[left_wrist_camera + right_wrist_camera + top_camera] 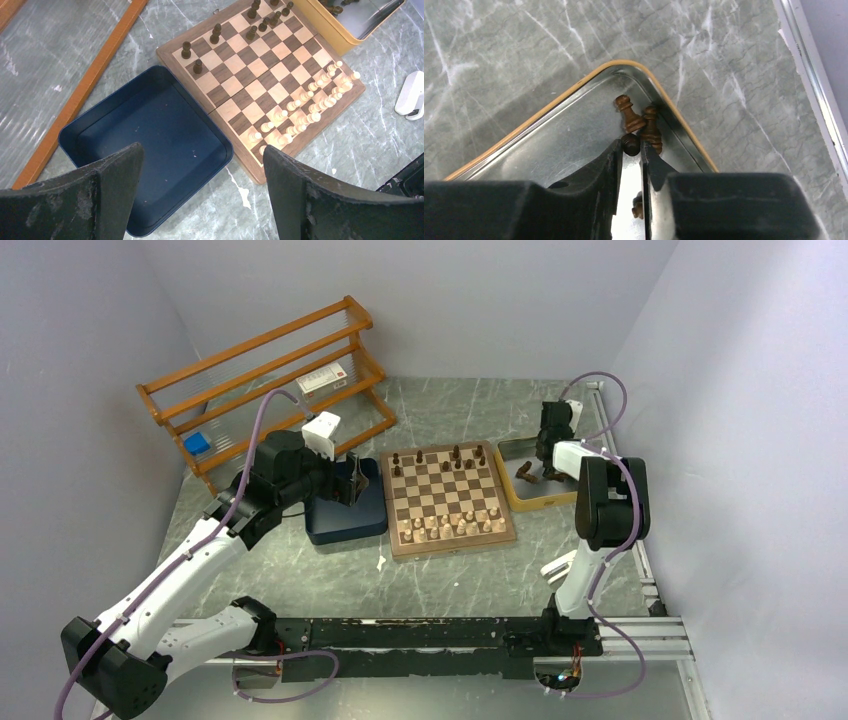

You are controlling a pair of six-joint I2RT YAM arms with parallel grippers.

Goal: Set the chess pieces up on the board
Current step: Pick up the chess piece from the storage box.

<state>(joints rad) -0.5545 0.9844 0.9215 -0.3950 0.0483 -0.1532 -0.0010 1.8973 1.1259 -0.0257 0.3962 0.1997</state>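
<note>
**Right fingers at a dark chessman in the corner of the tin**

The right fingers stand narrow on either side of one dark chess piece, which is seen end-on as a small round knob at their tips. The pads look to be touching it or all but touching. Whether it is truly gripped cannot be told. Just beyond it two further dark pawns lie on their sides, touching one another and crowded into the rounded corner of the yellow tin tray. Another brown shape shows in the gap lower down, too blurred to name.

Judged from their look, these chessmen are light, rigid turned wood with a smooth finish. They are not fragile, but they are round in section and so apt to roll or squirt sideways on the slick metal floor. The soundest hold is probably across the waist below the head, squarely and clear of the neighbours.

The tin rests on the grey tabletop just beside the board. The board's far rows carry some dark pieces already set, and its near rows carry the pale cream chessmen.

The left fingers are spread wide and hold nothing, hovering above the dark blue tray on the board's other side
</note>
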